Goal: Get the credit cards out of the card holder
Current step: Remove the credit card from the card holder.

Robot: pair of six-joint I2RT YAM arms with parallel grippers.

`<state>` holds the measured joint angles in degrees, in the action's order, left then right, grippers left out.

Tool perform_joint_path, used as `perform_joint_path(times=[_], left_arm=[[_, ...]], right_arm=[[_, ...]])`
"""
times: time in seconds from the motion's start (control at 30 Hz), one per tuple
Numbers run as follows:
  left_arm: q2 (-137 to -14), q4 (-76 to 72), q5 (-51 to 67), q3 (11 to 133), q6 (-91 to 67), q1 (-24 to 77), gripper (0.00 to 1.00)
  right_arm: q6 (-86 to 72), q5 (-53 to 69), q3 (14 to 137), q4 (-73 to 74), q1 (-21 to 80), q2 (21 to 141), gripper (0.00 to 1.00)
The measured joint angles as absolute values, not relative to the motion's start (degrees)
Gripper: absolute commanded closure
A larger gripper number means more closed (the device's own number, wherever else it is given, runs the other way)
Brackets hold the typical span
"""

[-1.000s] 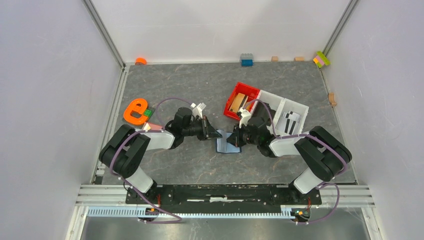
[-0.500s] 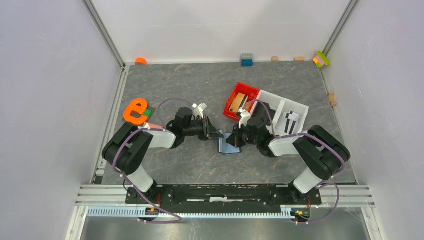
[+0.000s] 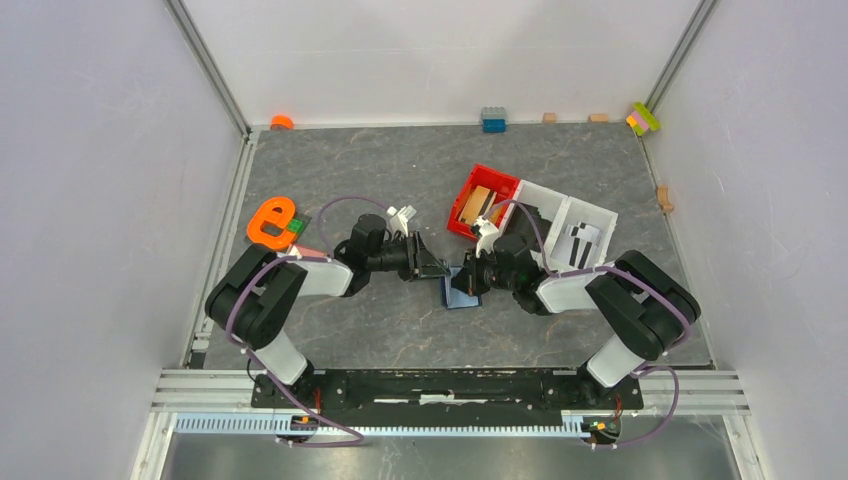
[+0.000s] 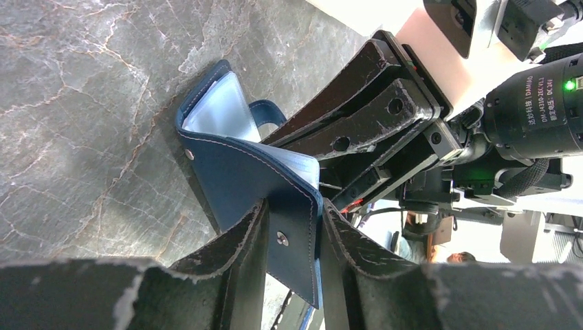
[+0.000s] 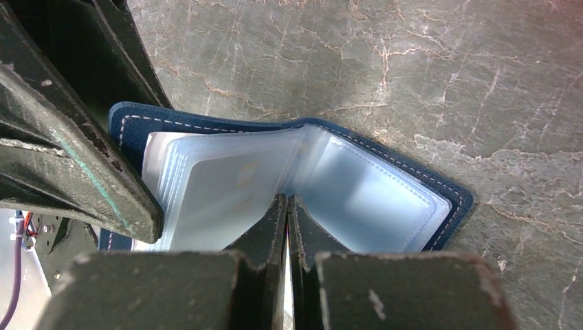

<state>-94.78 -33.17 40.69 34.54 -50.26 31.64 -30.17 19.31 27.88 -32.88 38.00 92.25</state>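
**Card holder open between two end effectors**

The right end effector point(image 5: 287, 201) is closed. Its fingers are pressed almost together, with the tips on the clear sleeves point(image 5: 227, 185) at the inner fold of the card holder point(image 5: 385, 182). The left end effector point(image 4: 294, 206) is narrow, part-way apart, with the navy cover point(image 4: 234, 179) between its fingers. Whether they pinch the cover cannot be told. That cover stands up, while the other half lies flat on the grey bench point(image 5: 447, 82). The sleeves are cloudy, and what they hold is unclear. The card holder sits mid-bench between both arms. A red tray point(image 3: 497, 180) is beyond it, a white tray point(image 3: 590, 212) adjoins that, and an orange letter point(image 3: 270, 222) lies near the left arm.
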Motion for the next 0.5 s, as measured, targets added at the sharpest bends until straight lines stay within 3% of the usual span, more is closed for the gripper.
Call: perform_joint_path(times=[0.33,0.5], left_arm=[[-94.8,-29.93,40.36,36.07,-49.95,31.64,0.67],[-94.8,-26.3,38.87,37.28,-48.82,31.62,0.8]], right_arm=[[-30.15,19.27,27.94,-32.47,38.0,92.25,0.94],[-30.11,19.25,27.94,-31.99,38.0,92.25,0.93]])
